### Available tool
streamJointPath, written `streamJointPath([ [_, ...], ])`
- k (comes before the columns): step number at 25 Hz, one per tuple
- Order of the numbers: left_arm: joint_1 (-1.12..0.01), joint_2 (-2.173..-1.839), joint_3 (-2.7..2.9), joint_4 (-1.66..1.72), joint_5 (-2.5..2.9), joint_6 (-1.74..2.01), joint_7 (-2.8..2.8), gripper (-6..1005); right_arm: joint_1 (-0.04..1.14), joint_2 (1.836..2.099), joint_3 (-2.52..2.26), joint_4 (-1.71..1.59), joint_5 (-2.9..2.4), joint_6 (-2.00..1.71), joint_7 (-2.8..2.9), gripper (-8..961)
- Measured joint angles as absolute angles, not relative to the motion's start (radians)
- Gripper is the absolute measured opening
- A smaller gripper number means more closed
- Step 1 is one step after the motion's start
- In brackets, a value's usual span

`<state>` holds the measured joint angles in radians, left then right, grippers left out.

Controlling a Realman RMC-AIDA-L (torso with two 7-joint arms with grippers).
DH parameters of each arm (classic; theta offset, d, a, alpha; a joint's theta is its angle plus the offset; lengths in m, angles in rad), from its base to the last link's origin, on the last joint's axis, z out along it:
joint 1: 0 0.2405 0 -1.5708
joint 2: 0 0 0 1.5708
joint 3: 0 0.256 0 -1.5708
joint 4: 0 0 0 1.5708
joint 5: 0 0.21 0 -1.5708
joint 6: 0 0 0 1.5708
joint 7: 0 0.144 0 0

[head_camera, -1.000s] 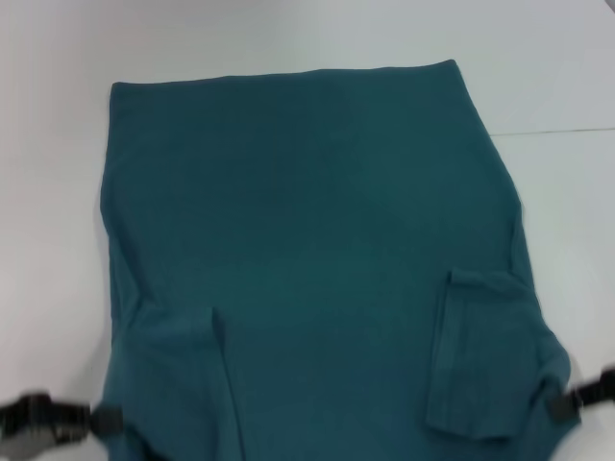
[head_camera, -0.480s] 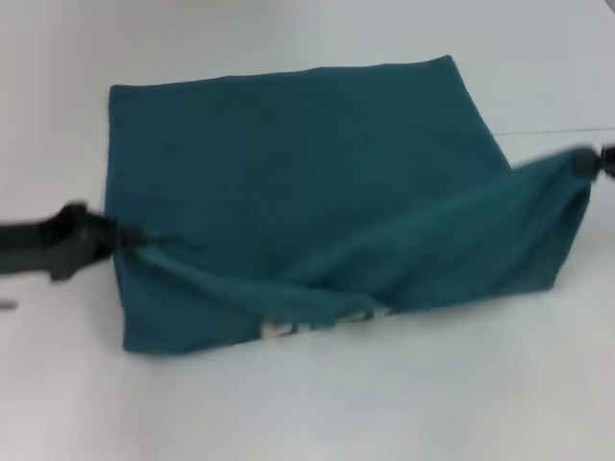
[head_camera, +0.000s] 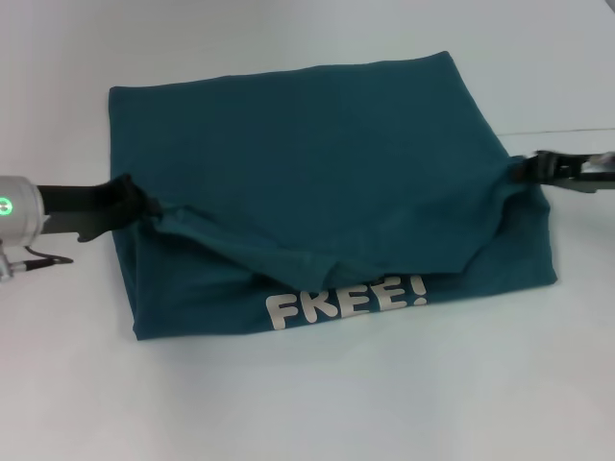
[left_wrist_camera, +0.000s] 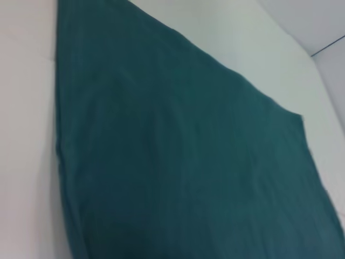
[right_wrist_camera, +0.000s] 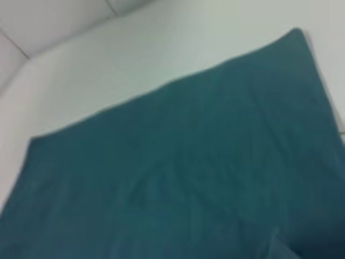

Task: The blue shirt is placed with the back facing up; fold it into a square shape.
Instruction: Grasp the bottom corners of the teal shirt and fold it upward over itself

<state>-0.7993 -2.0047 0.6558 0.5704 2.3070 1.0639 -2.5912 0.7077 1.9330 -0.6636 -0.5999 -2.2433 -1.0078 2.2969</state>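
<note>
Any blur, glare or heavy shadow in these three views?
Head view: sharp, even light, no glare; shirt casts only a faint shadow on the table. Left wrist view: slightly soft, shirt covers most of it. Right wrist view: clearly blurred, fabric edges smeared.

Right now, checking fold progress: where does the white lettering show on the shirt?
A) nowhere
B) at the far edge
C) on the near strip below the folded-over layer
C: the white "FREE!" lettering shows on the blue shirt near edge, below the folded-over layer.
</note>
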Motion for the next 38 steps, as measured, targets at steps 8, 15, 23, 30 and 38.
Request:
streamJointPath([
  [8,-0.801,-2.006,0.676,0.581,2.302,1.05,-2.591,3,0.754,1.951,-0.73,-0.601,-2.246,-0.928,2.294,42],
  [15,-0.856,-1.986,0.674,0.594,2.303,1.008,-2.591,2,0.838,1.928,-0.744,-0.6,-2.246,-0.86,2.268,42],
  [23,-0.909,-1.99,0.726,0.548,2.308,0.87,-2.592,2,0.93,1.919,-0.862,-0.505,-2.251,-0.708,2.242,42],
  [30,-0.903,-2.015,0.788,0.515,2.309,0.784,-2.58,3,0.924,1.963,-0.936,-0.453,-2.304,-0.552,2.24,42],
  [38,-0.897,-2.022,0.8,0.518,2.31,0.759,-2.579,2,0.897,1.98,-0.934,-0.454,-2.328,-0.495,2.243,44],
])
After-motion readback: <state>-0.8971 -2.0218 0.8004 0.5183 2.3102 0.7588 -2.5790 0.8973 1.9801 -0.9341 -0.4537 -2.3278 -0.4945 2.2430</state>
